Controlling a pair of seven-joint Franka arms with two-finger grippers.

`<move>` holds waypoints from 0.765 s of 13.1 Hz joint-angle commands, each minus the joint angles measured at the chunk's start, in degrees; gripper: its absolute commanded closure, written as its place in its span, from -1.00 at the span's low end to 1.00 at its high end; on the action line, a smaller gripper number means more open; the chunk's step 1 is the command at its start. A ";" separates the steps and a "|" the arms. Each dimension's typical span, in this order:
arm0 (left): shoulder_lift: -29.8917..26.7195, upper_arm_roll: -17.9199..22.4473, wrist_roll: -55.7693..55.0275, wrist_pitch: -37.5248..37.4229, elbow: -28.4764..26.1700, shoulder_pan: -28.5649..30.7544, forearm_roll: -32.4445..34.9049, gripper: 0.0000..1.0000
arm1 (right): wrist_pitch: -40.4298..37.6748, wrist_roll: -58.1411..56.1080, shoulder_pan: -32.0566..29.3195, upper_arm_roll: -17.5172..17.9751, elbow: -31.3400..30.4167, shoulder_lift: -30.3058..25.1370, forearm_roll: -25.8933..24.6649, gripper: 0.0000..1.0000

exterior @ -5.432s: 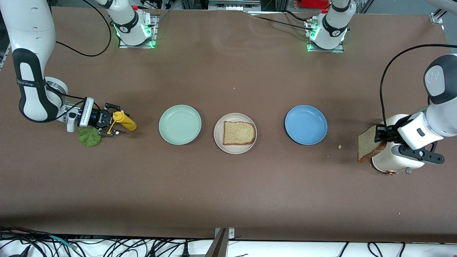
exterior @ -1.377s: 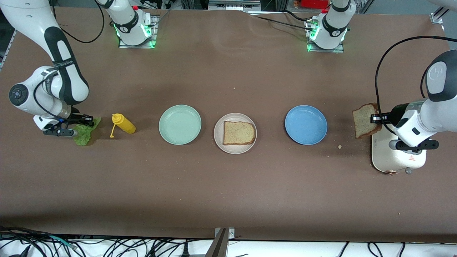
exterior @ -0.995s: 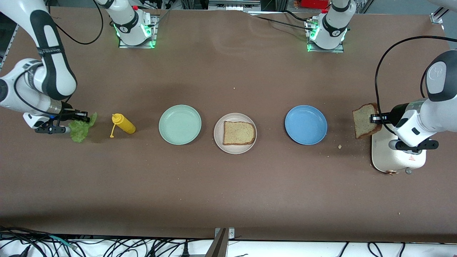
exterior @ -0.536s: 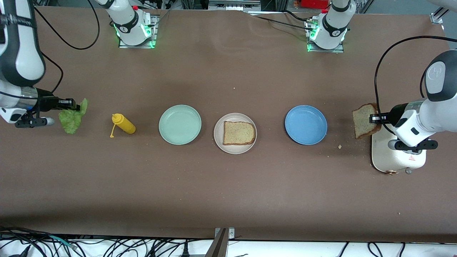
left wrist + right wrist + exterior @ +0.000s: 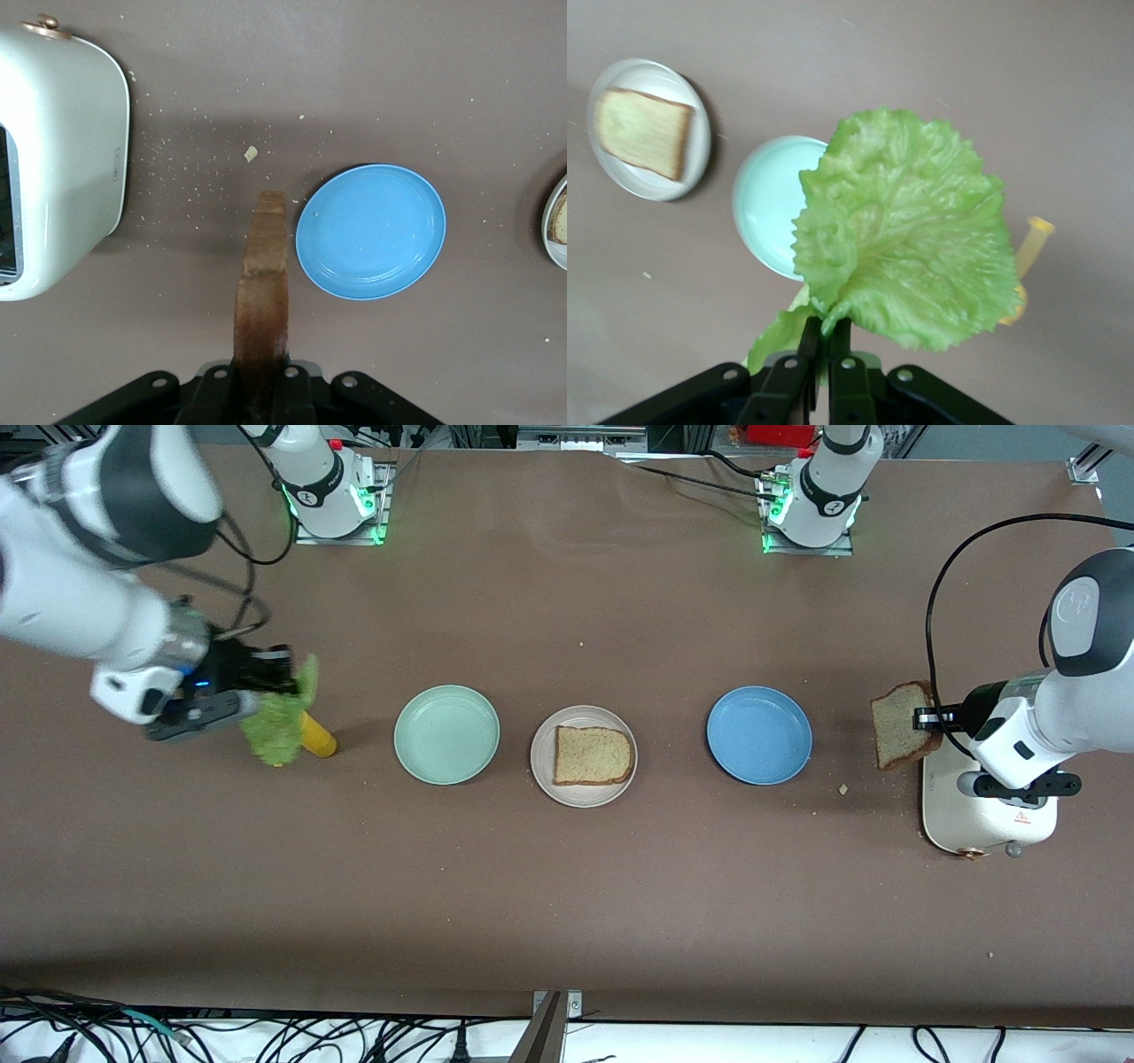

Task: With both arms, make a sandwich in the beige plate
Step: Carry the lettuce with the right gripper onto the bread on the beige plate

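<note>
The round beige plate (image 5: 542, 756) lies in the middle of the table with one brown bread slice (image 5: 594, 755) flat on it. My right gripper (image 5: 285, 677) is shut on a ruffled green lettuce leaf (image 5: 276, 722), which hangs in the air over the yellow bottle. From the right wrist view the lettuce (image 5: 908, 235) spreads out from the right gripper (image 5: 829, 335), with the beige plate (image 5: 702, 146) farther off. My left gripper (image 5: 924, 717) is shut on a second bread slice (image 5: 900, 724), held on edge above the table beside the toaster. The left wrist view shows this bread (image 5: 264, 283) pinched edge-on in the left gripper (image 5: 262, 382).
A mint green plate (image 5: 446, 734) lies beside the beige plate toward the right arm's end, and a blue plate (image 5: 759, 735) toward the left arm's end. The yellow bottle (image 5: 317, 737) is partly covered by the lettuce. A white toaster (image 5: 983, 819) stands under the left wrist; crumbs (image 5: 842, 789) lie near it.
The right arm has risen and carried the lettuce a little toward the middle, from beside the yellow bottle to over it. The left arm has barely moved with its bread.
</note>
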 commanded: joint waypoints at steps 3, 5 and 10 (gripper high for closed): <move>0.19 -0.01 -0.85 -0.43 0.58 -0.66 1.32 1.00 | 11.86 18.80 7.29 5.60 1.54 5.60 -2.82 1.00; 0.19 -0.01 -0.85 -0.43 0.58 -0.66 1.32 1.00 | 17.65 30.66 11.87 5.60 1.81 9.64 -2.73 1.00; 0.19 -0.01 -0.85 -0.43 0.58 -0.66 1.32 1.00 | 26.80 56.26 17.50 7.80 9.86 23.69 -3.08 1.00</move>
